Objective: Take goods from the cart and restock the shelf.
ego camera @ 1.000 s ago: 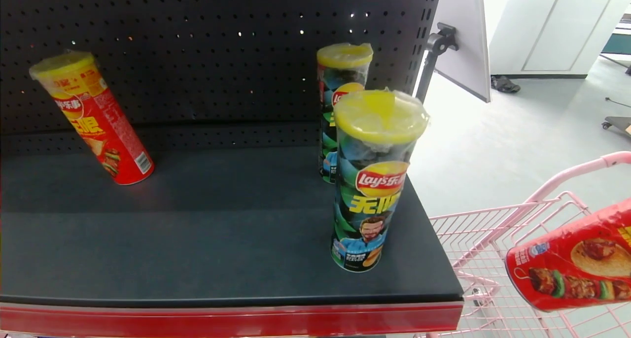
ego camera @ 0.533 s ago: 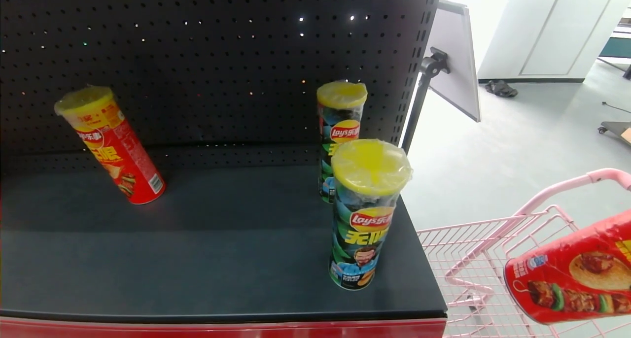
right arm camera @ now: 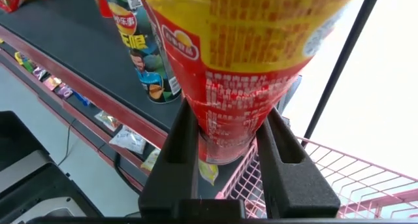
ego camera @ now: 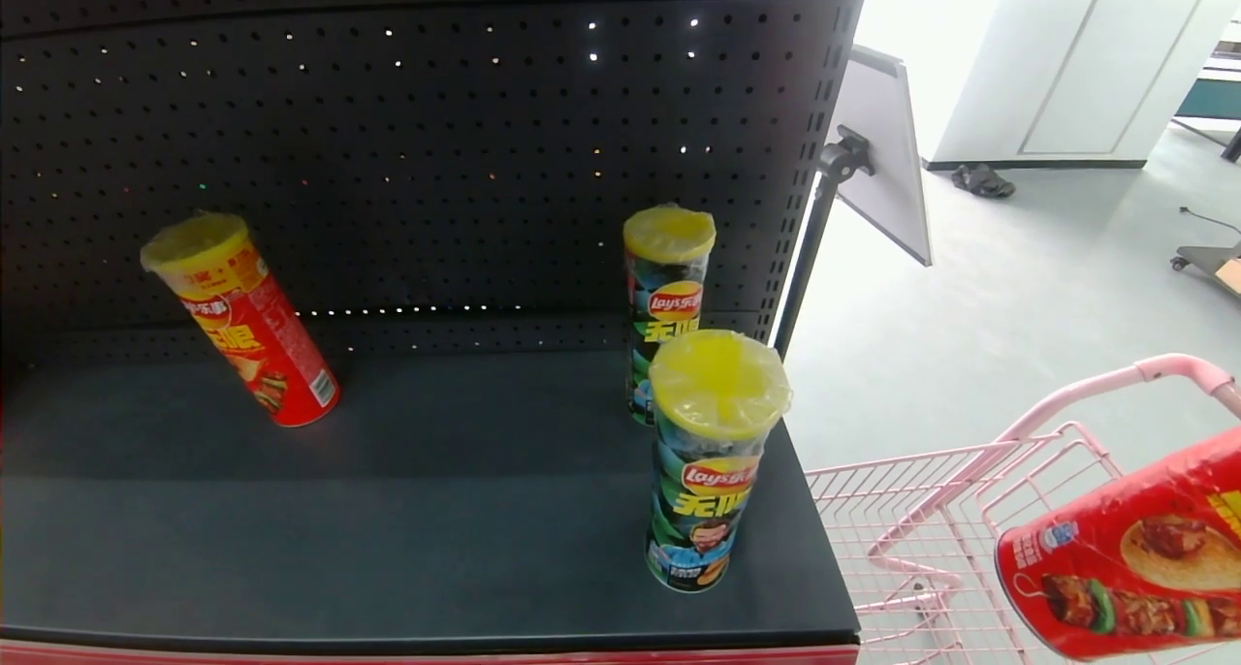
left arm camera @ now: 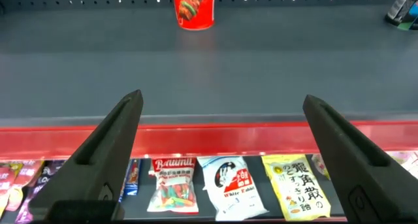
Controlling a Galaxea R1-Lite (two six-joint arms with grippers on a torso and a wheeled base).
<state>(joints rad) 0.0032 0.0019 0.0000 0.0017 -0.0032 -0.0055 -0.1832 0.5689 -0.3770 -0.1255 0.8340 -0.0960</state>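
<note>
Can (ego camera: 1125, 568) pinched, tilted, in right hand (right arm camera: 228, 136) by cart (ego camera: 1096, 389); turn it upright before you set it on shelf (ego camera: 388, 520).

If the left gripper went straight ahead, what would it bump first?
Probably the dark grey shelf board above its red front strip; the open left gripper aims there, though depth is unclear.

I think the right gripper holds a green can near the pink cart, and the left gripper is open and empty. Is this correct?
Not quite: the can in the right gripper is red, as the right wrist view shows. The rest is correct.
</note>
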